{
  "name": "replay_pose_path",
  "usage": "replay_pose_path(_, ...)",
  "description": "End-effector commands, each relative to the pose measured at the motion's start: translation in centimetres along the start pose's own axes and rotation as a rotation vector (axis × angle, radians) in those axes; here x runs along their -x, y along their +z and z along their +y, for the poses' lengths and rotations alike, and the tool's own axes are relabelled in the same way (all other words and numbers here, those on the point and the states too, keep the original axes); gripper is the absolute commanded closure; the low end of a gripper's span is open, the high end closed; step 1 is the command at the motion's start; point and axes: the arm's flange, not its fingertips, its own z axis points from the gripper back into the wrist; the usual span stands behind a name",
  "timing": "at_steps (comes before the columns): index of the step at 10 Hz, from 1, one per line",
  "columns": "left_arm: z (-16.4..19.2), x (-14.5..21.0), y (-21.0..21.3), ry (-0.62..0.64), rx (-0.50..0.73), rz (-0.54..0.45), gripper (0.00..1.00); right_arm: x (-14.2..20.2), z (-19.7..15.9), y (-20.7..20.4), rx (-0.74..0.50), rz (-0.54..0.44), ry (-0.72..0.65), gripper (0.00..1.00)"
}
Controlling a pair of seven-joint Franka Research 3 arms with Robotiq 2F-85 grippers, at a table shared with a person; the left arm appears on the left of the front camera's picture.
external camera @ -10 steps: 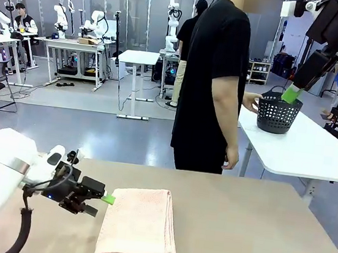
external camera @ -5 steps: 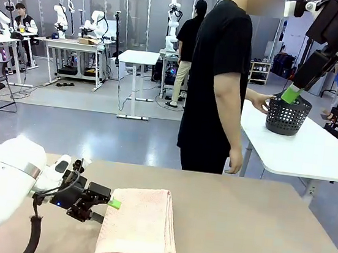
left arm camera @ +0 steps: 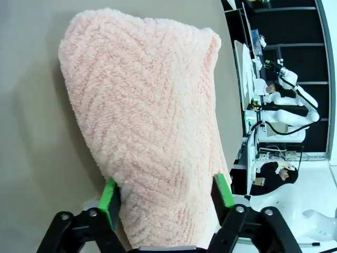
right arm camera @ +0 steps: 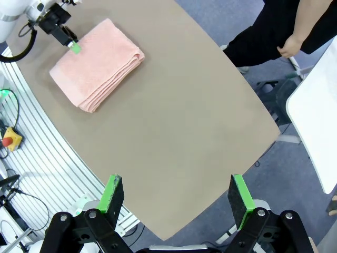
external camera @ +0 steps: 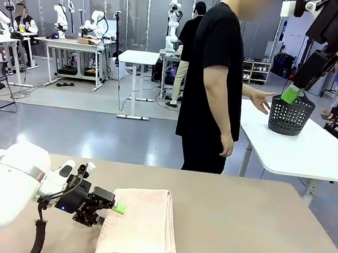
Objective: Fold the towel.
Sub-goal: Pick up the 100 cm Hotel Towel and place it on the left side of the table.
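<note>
The towel (external camera: 141, 225) lies folded into a thick salmon-pink rectangle on the tan table, left of centre, also seen from above as the towel (right arm camera: 97, 63). My left gripper (external camera: 116, 208) comes in low from the left at the towel's left edge. In the left wrist view its green pads (left arm camera: 109, 196) stand wide apart on either side of the towel (left arm camera: 147, 116), so the left gripper (left arm camera: 166, 196) is open around the fabric. My right gripper (right arm camera: 176, 194) hangs high above the table, open, with nothing between its fingers; its green pad (external camera: 291, 93) shows at the upper right.
A person in black stands at the far side of the table (external camera: 254, 236), one hand reaching to a black basket (external camera: 290, 115) on a white table behind. The table's curved edge (right arm camera: 174, 232) shows in the right wrist view.
My left gripper has slid right, and its fingers now reach over the towel's left edge. The person has pushed the black basket farther right on the white table.
</note>
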Motion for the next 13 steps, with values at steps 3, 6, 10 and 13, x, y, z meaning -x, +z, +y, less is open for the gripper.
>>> replay_pose_path(3, 0.5, -0.2, -0.5, -0.015, 0.018, -0.027, 1.0, 0.1, -0.1, 0.1, 0.008, 0.009, -0.008, 0.0)
replay_pose_path(6, 0.5, -0.5, -0.5, -0.013, 0.022, -0.029, 1.0, 0.1, -0.1, 0.1, 0.008, 0.009, -0.008, 0.0)
replay_pose_path(10, 0.1, -0.3, 0.1, 0.0, 0.0, -0.005, 1.0, 0.1, -0.1, 0.1, 0.008, 0.009, -0.008, 0.0)
replay_pose_path(13, 0.1, -0.3, 0.1, 0.0, 0.0, -0.005, 1.0, 0.1, -0.1, 0.1, 0.008, 0.009, -0.008, 0.0)
